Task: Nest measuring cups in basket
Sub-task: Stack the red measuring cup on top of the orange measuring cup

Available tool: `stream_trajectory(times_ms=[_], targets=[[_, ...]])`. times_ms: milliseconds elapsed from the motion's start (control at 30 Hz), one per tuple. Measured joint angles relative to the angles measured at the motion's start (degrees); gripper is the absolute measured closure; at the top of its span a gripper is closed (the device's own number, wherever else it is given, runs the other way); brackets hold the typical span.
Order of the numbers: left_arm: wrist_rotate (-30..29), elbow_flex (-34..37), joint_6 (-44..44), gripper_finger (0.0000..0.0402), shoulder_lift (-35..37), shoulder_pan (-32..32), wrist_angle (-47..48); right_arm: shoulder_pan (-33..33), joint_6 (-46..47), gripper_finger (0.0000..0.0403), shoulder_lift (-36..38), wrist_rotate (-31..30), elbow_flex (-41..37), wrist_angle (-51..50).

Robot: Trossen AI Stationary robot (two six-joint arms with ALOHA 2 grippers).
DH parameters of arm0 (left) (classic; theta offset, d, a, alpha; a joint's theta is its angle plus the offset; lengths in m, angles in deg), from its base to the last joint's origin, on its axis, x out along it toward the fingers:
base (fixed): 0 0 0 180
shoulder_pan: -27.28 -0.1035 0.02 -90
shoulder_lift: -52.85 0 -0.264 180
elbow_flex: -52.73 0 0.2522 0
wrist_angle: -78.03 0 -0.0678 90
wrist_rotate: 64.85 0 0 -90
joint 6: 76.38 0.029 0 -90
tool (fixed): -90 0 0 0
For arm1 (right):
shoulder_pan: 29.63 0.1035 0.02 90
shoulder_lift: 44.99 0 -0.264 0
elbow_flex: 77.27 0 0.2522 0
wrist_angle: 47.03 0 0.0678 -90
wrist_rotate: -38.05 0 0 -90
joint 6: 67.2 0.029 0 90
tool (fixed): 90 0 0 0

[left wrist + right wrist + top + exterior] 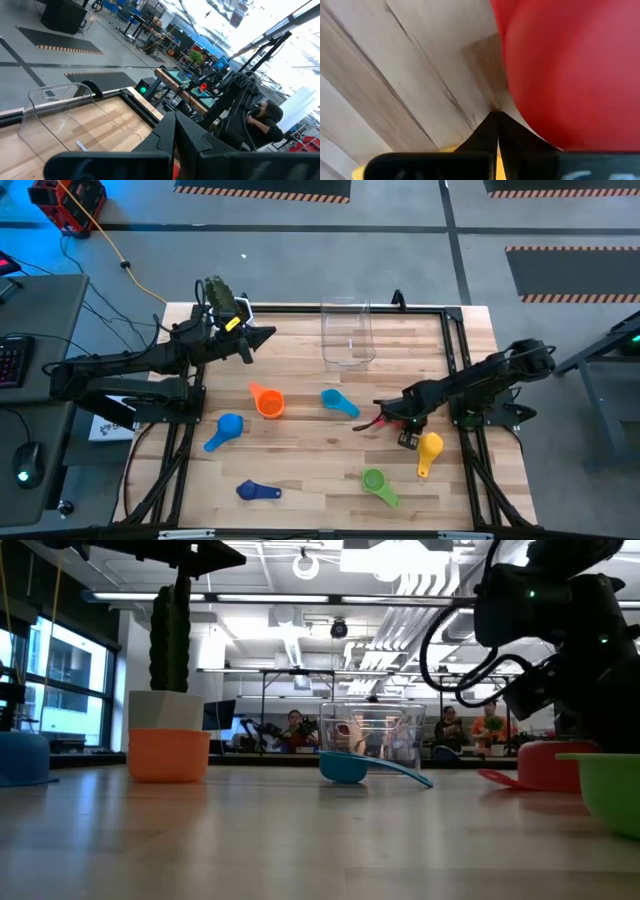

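Pickup of the red cup (385,420) looks underway near the worktop's right edge: right gripper (384,416) jaws closed beside it, apparently gripping nothing. Next: reopen, straddle its wall. Basket (347,332) sits at the far edge; left gripper (268,334) waits shut.

The left arm reaches in from the left side, its tool (262,336) held above the table near the far edge, fingers pressed together. The right arm stretches in low from the right, its tool (383,418) down at the table surface, fingers closed tight together.
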Motion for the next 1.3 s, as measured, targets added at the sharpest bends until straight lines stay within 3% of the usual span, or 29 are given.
stream_trajectory(times_ms=[267,500,600,733,867,1000,1167,1300], targets=[[-1.32,0.0,0.0,0.0401,0.0,0.0,0.0,-2.42,0.94,0.0402,4.37,-11.9,-0.06,-2.38],[-1.38,0.0,0.0,0.0401,0.0,0.0,0.0,-8.86,-5.27,0.0403,5.47,-26.26,0.03,-2.19],[-1.38,0.0,0.0,0.0401,-0.01,-0.02,-0.02,-11.68,-6.63,0.0403,6.93,-28.18,1.49,-4.02],[-1.38,0.0,0.0,0.0401,0.0,0.0,-0.02,-13.2,-4.85,0.0403,13.15,-26.42,2.81,-7.22],[-1.38,0.0,0.04,0.0401,-0.02,0.0,0.0,-11.9,10.94,0.0402,23.02,-17.5,-0.67,-3.92],[-1.38,0.0,0.19,0.0401,-0.02,0.0,0.0,-6.64,34.62,0.0391,32.75,-10.12,-9.94,17.54],[-1.38,0.0,0.59,0.0401,-0.02,0.0,0.0,1.34,58.99,0.033,35.28,-18.16,-22.08,47.47],[-1.38,0.0,0.59,0.0401,-0.02,0.0,-0.01,5.55,66.78,0.0255,33.07,-21.29,-24.36,53.3]])
